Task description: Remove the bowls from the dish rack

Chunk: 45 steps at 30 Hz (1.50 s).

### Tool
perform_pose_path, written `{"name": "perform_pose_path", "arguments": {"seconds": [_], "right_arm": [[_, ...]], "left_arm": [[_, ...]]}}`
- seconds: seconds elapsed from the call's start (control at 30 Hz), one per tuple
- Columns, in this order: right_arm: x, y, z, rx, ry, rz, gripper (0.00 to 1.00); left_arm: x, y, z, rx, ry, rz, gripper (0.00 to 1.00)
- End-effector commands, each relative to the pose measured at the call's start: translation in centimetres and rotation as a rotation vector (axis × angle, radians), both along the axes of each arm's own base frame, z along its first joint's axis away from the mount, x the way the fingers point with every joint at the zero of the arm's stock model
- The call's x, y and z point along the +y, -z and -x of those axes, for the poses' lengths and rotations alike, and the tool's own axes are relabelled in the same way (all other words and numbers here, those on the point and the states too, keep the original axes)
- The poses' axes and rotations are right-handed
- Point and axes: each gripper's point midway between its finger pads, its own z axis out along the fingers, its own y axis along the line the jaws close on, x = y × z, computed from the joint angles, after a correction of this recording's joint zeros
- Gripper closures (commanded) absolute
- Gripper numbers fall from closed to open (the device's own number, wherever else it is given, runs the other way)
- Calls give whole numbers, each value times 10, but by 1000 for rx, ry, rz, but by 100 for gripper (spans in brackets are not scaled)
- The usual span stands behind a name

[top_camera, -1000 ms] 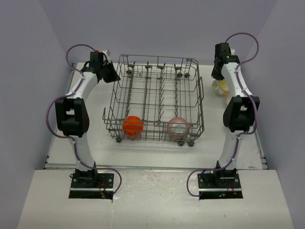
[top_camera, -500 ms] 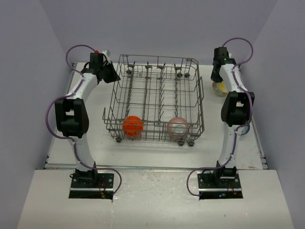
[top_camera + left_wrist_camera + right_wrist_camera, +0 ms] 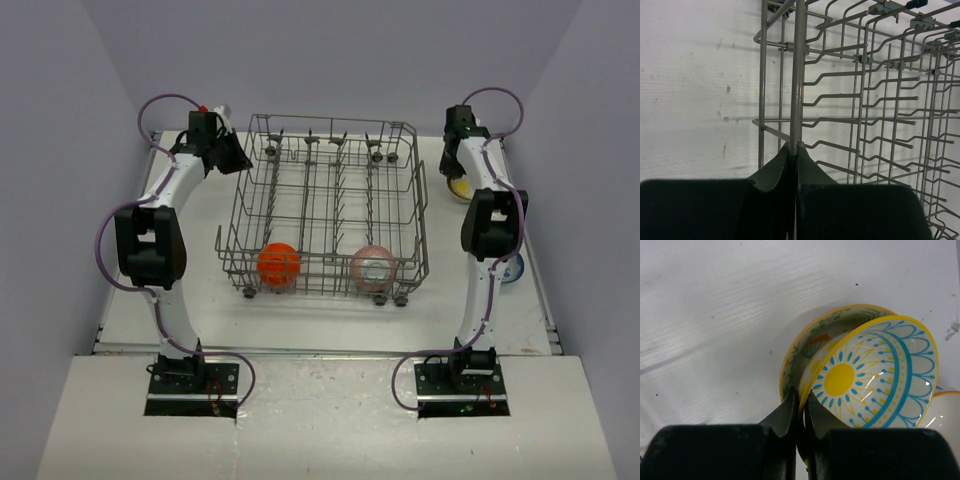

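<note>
Inside rack (image 3: 330, 190): orange bowl (image 3: 279, 265), pink bowl (image 3: 373, 266). Left fingers (image 3: 772, 172) clamp wire (image 3: 799, 75); right (image 3: 801, 395), sunburst bowl (image 3: 875, 375).

Left pincer (image 3: 794, 146) clamped on a thick grey wire at the dish rack (image 3: 799, 60) edge. Rows of tines fill the right; scuffed white worktop (image 3: 695, 85) on the left.

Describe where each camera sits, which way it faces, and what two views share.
Top external: above, behind the arm bases; looks down on dish rack, both arms visible.
Left wrist: looks along left gripper, shut on a dish rack wire.
Right wrist: looks down past right gripper, shut on the blue-and-yellow bowl rim.
Shared: top and left wrist both show the dish rack.
</note>
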Motion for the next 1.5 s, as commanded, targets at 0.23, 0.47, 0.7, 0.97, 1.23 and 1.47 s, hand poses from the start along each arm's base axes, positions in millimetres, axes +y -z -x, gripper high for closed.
{"name": "perform_pose_path", "arguments": {"seconds": [0.23,0.47,0.7,0.97,1.23,1.47], "right_arm": [[4,-24,-13,-57,-35,-10,73],[6,-85,-16,-161,-27,-18,49],[97,-215,19,-363,-217,-150,37],[278,-266,106,-345,-729,-492,32],[407,-225,188,-38,-1153,-1005,33],[439,-172,220,191,-1241,-1149,30]], "left_arm": [[42,70,39,250,-114,-107,100],[44,73,38,253,-115,-115,100],[47,79,37,264,-108,-140,100],[48,75,30,253,-107,-147,100],[41,68,27,248,-105,-114,100],[41,65,29,246,-103,-110,100]]}}
